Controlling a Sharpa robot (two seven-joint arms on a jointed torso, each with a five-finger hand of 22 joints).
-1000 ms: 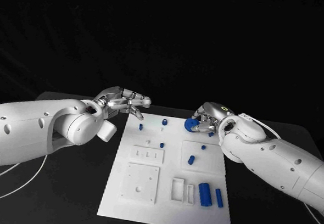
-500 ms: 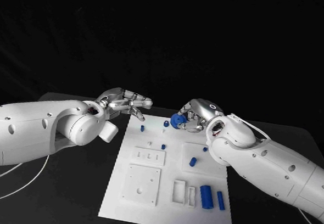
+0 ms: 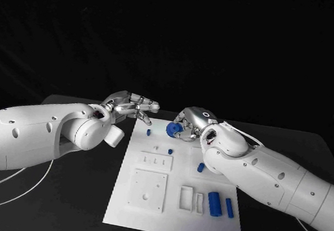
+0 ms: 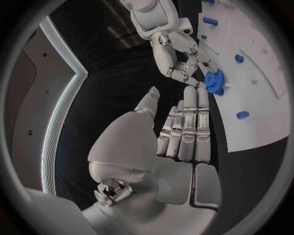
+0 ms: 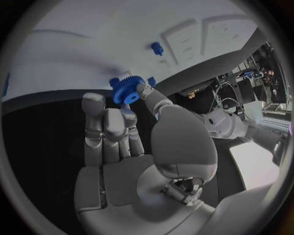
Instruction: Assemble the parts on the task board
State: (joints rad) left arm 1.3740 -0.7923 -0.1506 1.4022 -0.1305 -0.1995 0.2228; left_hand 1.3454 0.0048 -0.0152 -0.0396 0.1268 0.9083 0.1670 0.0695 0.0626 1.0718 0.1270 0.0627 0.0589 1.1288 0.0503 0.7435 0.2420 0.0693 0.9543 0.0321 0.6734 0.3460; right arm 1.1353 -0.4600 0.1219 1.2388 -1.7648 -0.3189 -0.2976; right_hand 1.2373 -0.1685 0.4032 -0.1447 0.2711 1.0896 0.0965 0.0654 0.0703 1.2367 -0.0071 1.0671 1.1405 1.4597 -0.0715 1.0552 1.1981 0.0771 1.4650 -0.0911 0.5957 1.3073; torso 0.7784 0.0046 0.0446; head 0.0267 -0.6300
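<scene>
Right hand [image 3: 189, 125] has carried the blue gear [image 3: 174, 129], pinched in its fingertips, left over the board's [image 3: 172, 219] far edge toward your idle, released left hand [image 3: 132, 104], likely heading to a peg.

Right hand [image 3: 189, 125] and blue gear [image 3: 174, 129] crowd the task board [image 3: 172, 224] far edge.
</scene>
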